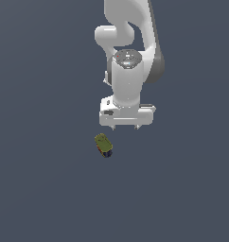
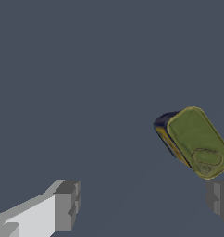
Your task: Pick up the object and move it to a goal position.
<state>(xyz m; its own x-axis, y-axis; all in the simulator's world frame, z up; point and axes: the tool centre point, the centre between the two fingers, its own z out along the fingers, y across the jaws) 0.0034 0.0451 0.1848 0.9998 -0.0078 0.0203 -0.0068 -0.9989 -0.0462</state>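
1. The Panda arm [image 1: 130, 56] is seen reaching down from the top of the exterior view, wrist vertical, hand pointed at the floor.
2. The gripper [image 1: 127, 126] is held wide open and empty; nothing is gripped between the fingers [image 2: 65, 203].
3. The object [image 1: 103, 145] is found lying on the floor, just beside the gripper toward the exterior view's left, outside the jaws.
4. Step is judged as approach, grasp not yet made; a sideways shift over the object, then descent and closing, is called for next.
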